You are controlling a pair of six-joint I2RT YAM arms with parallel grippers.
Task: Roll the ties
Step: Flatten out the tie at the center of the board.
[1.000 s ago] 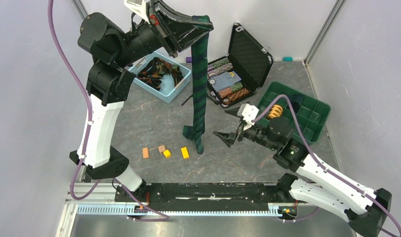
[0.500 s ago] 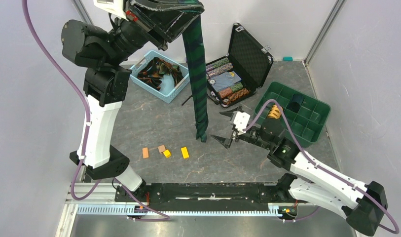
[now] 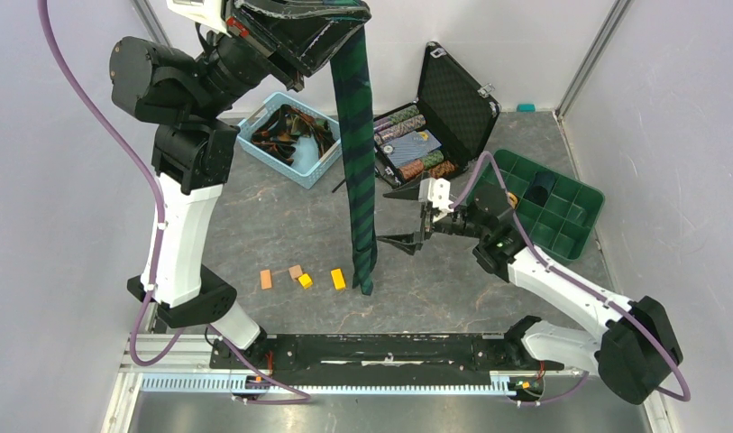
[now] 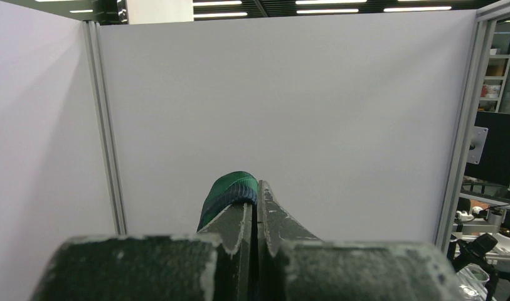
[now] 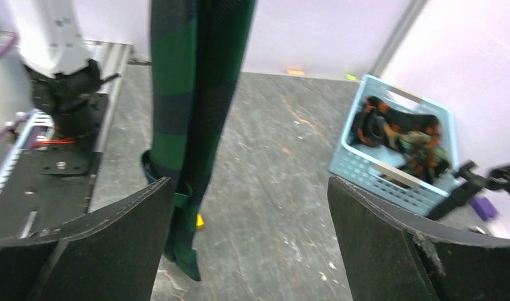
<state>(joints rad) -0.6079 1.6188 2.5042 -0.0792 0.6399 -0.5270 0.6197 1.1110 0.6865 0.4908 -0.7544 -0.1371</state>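
A dark green-and-navy plaid tie [image 3: 358, 171] hangs straight down from my left gripper [image 3: 344, 25], which is raised high at the back and shut on the tie's upper end. In the left wrist view the fabric [image 4: 230, 191] bulges over the closed left gripper [image 4: 257, 188]. The tie's pointed lower end [image 3: 367, 284] reaches down next to a yellow block. My right gripper [image 3: 387, 216] stands wide open just right of the hanging tie, not touching it. From the right wrist, the tie [image 5: 189, 94] hangs ahead of the left finger of the right gripper [image 5: 249, 183]. More ties [image 3: 295, 131] lie in a basket.
The light blue basket [image 3: 322, 161] sits at the back left, also seen as the basket [image 5: 390, 172] from the right wrist. An open black case [image 3: 457, 99] with chips and a green compartment tray [image 3: 570, 212] stand at the right. Small orange and yellow blocks [image 3: 304, 275] lie near the tie's end.
The left arm lifted the tie higher, and its doubled-up lower end dropped straight. The right gripper moved left, closer to the hanging tie, still open.
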